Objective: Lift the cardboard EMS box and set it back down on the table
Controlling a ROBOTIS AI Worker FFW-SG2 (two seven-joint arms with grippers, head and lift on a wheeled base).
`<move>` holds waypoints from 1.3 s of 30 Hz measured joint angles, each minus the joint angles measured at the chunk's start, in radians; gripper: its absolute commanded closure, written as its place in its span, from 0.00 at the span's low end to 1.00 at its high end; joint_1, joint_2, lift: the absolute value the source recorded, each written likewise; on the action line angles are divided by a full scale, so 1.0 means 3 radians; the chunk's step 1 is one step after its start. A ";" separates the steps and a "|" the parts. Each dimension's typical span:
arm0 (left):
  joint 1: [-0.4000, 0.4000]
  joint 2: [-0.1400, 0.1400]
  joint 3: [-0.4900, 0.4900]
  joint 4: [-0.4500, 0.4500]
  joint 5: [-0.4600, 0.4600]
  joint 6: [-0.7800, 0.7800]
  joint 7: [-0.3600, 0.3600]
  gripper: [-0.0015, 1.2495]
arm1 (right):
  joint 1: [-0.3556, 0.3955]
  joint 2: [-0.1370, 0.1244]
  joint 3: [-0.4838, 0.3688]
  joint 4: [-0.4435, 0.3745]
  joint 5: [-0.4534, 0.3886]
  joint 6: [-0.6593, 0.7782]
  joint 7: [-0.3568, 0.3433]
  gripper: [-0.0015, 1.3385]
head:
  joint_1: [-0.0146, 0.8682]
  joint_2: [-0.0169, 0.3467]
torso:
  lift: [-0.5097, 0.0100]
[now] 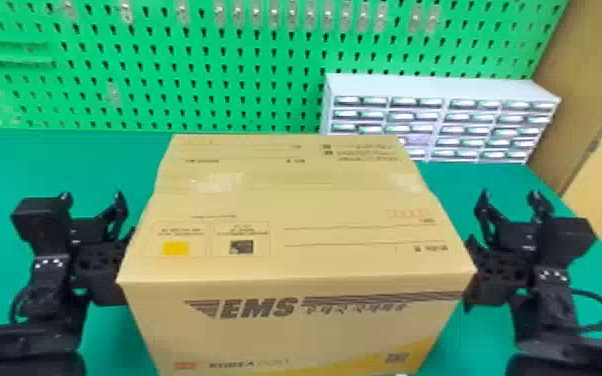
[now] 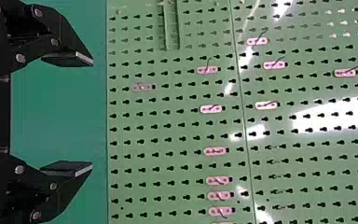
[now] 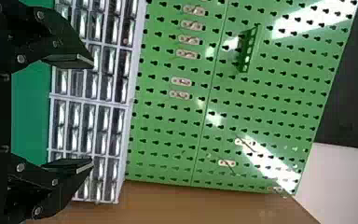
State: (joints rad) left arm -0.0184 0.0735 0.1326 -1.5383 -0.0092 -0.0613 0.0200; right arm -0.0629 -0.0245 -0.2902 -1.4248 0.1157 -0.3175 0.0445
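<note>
Cardboard EMS box [image 1: 295, 240] nearest, broad front edge square on, between left gripper [image 1: 93, 196] and right gripper [image 1: 510, 194], both released with fingers spread, green table [image 1: 20, 170] reaching outward on either side, drawer cabinet [image 1: 440, 89] beyond at right, pegboard [image 1: 165, 67] farthest.

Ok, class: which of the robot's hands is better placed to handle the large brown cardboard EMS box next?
Neither, I'd judge: the black left hand is open left of the box, the black right hand open right of it, about as near. So wide a box likely needs both.
</note>
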 measured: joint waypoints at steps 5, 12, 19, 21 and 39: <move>0.0000 0.0000 0.0003 0.0000 0.0000 0.0000 0.0000 0.37 | 0.0000 0.0000 -0.0004 0.0000 0.0009 0.0000 0.0000 0.38 | 0.78 0.01 | 0.79; 0.0000 0.0000 0.0003 0.0000 0.0001 0.0000 0.0000 0.37 | 0.0002 0.0000 0.0001 -0.0001 -0.0020 -0.0001 0.0000 0.38 | 0.78 0.01 | 0.79; 0.0000 0.0000 0.0004 0.0000 0.0005 0.0005 0.0000 0.37 | 0.0004 0.0000 0.0014 -0.0001 -0.0038 -0.0022 -0.0014 0.38 | 0.78 0.01 | 0.79; 0.0000 0.0000 0.0004 0.0000 0.0005 0.0005 0.0000 0.37 | 0.0003 0.0002 0.0009 -0.0001 -0.0020 -0.0024 -0.0016 0.38 | 0.78 0.01 | 0.79; -0.0015 0.0000 0.0028 0.0000 0.0005 0.0031 -0.0027 0.37 | -0.0028 0.0003 -0.0034 0.0000 0.0044 -0.0056 -0.0021 0.38 | 0.78 0.01 | 0.79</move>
State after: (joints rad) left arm -0.0228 0.0736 0.1411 -1.5383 -0.0077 -0.0519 0.0119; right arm -0.0712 -0.0238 -0.3003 -1.4248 0.1290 -0.3344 0.0382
